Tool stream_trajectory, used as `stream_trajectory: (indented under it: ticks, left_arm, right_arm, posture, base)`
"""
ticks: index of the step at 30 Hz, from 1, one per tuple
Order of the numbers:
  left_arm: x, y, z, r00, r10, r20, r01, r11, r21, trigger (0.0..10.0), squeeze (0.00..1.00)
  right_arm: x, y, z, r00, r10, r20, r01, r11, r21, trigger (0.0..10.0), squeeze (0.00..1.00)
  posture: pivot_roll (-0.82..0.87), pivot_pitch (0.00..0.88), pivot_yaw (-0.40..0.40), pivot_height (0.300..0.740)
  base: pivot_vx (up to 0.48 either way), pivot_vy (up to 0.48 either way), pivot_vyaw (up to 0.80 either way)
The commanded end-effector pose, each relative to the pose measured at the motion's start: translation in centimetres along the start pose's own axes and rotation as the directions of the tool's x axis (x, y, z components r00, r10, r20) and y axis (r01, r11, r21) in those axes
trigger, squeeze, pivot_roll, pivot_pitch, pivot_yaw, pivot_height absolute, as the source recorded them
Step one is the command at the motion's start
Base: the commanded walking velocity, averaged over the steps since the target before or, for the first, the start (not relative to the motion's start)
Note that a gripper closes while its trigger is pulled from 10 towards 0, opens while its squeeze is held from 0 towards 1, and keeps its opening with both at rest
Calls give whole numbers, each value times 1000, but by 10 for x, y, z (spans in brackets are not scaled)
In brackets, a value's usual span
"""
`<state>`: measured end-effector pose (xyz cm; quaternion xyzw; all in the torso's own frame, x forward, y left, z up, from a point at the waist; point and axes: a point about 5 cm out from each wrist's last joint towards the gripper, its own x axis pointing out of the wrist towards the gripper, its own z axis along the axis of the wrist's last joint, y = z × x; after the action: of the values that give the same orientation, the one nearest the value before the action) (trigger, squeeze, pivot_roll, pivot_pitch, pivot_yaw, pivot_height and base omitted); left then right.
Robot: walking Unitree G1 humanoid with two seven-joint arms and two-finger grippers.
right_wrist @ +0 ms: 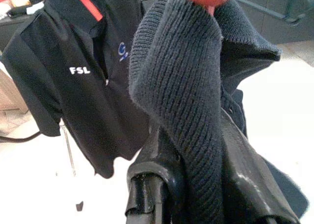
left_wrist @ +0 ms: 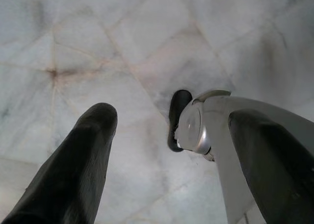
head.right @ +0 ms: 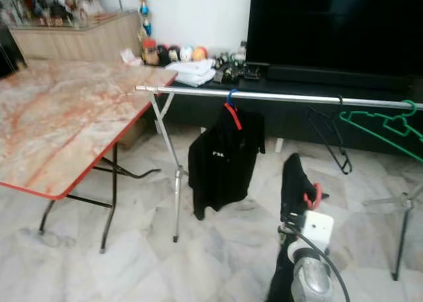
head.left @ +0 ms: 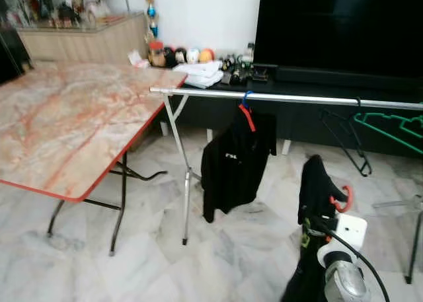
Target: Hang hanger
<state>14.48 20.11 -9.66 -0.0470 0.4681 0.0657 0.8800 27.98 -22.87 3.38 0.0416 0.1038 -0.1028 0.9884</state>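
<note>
My right gripper (right_wrist: 196, 150) is shut on a red hanger (head.left: 345, 199) draped with a dark knit garment (head.left: 316, 186). The cloth covers most of its black fingers (right_wrist: 158, 171). It holds this low, in front of and below the silver clothes rail (head.left: 284, 98). A black FSL polo shirt (head.left: 234, 163) hangs on the rail from a hanger (head.left: 247, 115) with a blue hook. Further right on the rail hang an empty black hanger (head.left: 344, 138) and a green hanger (head.left: 390, 127). My left gripper (left_wrist: 174, 115) hangs open over the marble floor, holding nothing.
A folding table with a marble-pattern top (head.left: 73, 117) stands to the left, its corner close to the rail's left end. Behind the rail are a large dark TV (head.left: 337, 24) and a low black console (head.left: 218, 74) with folded white cloth and small items. The rail's leg (head.left: 186, 196) stands on pale floor tiles.
</note>
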Motion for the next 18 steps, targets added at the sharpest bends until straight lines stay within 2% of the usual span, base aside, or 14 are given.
stream_trajectory:
  ticks: [1,2,6,8,10,12,15,18]
  left_arm:
    - [-1,10,2,1000,24,-1,-24,1000,1,10000,0]
    - [-1,10,2,1000,24,-1,-24,1000,1,10000,0]
    - [-1,11,4,1000,24,6,-24,1000,16,10000,0]
    - [-1,11,4,1000,26,7,-26,999,19,10000,0]
    - [0,11,6,1000,20,18,-21,999,47,10000,0]
    - [0,10,8,999,18,29,-20,998,55,10000,0]
    - [0,10,12,998,22,57,-26,997,72,10000,0]
    - [0,10,15,997,17,77,-24,995,96,10000,0]
  right_arm:
    - [5,12,11,998,33,44,-34,999,20,10000,0]
    - [5,12,11,998,33,44,-34,999,20,10000,0]
    - [5,12,10,999,41,30,-42,999,8,10000,0]
    - [6,12,7,999,54,-7,-54,999,3,10000,0]
    - [9,13,2,988,123,-89,-129,990,-60,10000,0]
    - [11,13,5,984,154,-93,-161,984,-80,10000,0]
    - [19,2,19,982,167,-86,-177,975,-132,10000,0]
    - [21,-7,22,980,160,-120,-179,970,-165,10000,0]
  posture:
    - [45,0,24,740]
    - [45,0,24,740]
    - [45,0,31,740]
    - [44,0,33,740]
    - [49,0,37,740]
    - [52,0,37,740]
    - [40,0,41,740]
    - [34,0,45,740]
  base:
    - [0,480,0]
    - [0,480,0]
    - [0,0,0]
    - [0,0,0]
    - [0,0,0]
    - [0,0,0]
    - [0,0,0]
    - [0,0,0]
